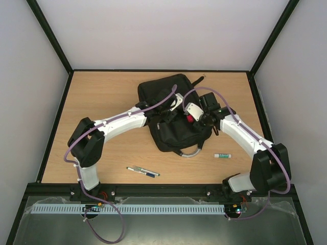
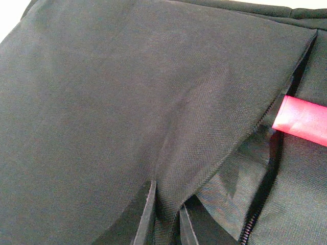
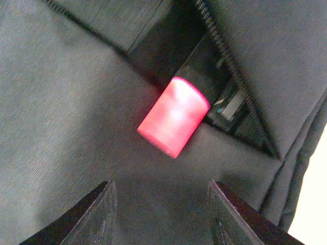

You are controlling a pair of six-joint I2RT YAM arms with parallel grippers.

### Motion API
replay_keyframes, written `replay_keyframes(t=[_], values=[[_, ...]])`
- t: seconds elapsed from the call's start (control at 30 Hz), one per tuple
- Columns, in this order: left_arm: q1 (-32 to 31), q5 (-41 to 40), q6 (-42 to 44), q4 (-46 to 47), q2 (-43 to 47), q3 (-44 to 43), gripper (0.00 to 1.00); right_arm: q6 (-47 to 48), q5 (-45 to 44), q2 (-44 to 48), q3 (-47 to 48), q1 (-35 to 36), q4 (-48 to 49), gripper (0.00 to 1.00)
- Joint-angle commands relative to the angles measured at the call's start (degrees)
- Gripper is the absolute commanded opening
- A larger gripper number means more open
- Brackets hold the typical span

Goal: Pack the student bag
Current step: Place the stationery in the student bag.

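The student bag, large, black and soft, lies mid-table with its grey loop handle toward the near side. My left gripper is over it; in the left wrist view the gripper is shut on a fold of the bag's fabric flap, holding it up beside the zipper. A red cylindrical object pokes out of the unzipped opening, and its end also shows past the flap. My right gripper is open just short of it, holding nothing, above the bag.
Two pens lie on the wooden table near the front edge, left of centre. A small white and green tube lies to the right of the bag, next to my right arm. Black frame rails border the table.
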State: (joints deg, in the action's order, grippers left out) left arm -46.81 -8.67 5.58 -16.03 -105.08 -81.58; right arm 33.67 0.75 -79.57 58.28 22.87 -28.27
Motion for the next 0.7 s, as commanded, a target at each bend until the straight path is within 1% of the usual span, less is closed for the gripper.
replay_keyframes(t=[0.0,0.37,0.67], values=[[-0.4,0.6,-0.3,1.0,1.0,-1.7,0.09,2.3,-1.6,-1.4,-0.8,0.2,6.9,0.49],[-0.3,0.6,-0.1,1.0,1.0,-1.7,0.09,-2.9,-5.6,-7.1,-0.1,0.2,18.7,0.44],[-0.4,0.9,-0.3,1.0,0.9,-1.8,0.09,-12.8,-10.0,-9.7,-1.2,0.2,30.4,0.45]])
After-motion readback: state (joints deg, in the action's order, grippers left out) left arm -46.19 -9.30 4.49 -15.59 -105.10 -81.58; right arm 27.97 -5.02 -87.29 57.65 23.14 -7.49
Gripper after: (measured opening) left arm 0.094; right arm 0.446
